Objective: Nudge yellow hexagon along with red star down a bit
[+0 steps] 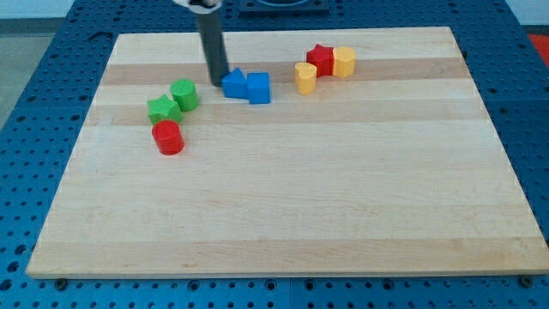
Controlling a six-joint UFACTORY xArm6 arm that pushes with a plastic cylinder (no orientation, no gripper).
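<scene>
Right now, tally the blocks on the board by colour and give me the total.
Green: 2, green star and green cylinder
Red: 2, red cylinder and red star
Blue: 2, blue block and blue cube
Yellow: 2, yellow block and yellow hexagon
Total: 8

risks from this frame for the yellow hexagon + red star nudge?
1. My tip sits beside the two blue blocks, left of the targets; heading straight over would drag them.
2. The red star touches the yellow hexagon, with another yellow block close below-left; pushing down may catch it too.
</scene>
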